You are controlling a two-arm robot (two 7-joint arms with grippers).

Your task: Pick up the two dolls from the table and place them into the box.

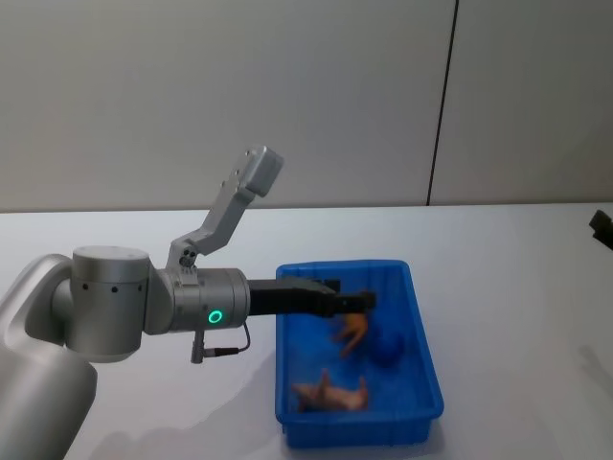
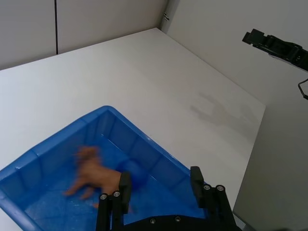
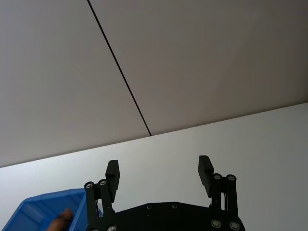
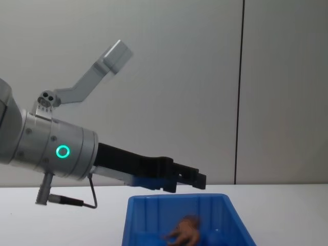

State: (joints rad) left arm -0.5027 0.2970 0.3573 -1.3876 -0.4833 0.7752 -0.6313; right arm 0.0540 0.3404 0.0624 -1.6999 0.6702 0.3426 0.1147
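Observation:
My left gripper (image 1: 362, 302) hangs open over the blue box (image 1: 422, 335), with nothing between its fingers (image 2: 124, 185). Just below it, a reddish-brown doll (image 1: 350, 331) shows blurred inside the box, apart from the fingers. A round blue doll (image 1: 388, 348) lies beside it on the box floor. Near the front wall of the box lies a pale pink pig doll (image 1: 330, 393). In the chest view the brown doll (image 4: 184, 230) sits low in the box (image 4: 138, 220) under the left gripper (image 4: 200, 180). My right gripper (image 3: 159, 168) is open, held high off to the right.
The white table (image 1: 517, 287) stretches around the box on all sides. A grey wall with a dark vertical seam (image 1: 441, 105) stands behind it. The right gripper (image 1: 601, 228) pokes in at the right edge of the head view.

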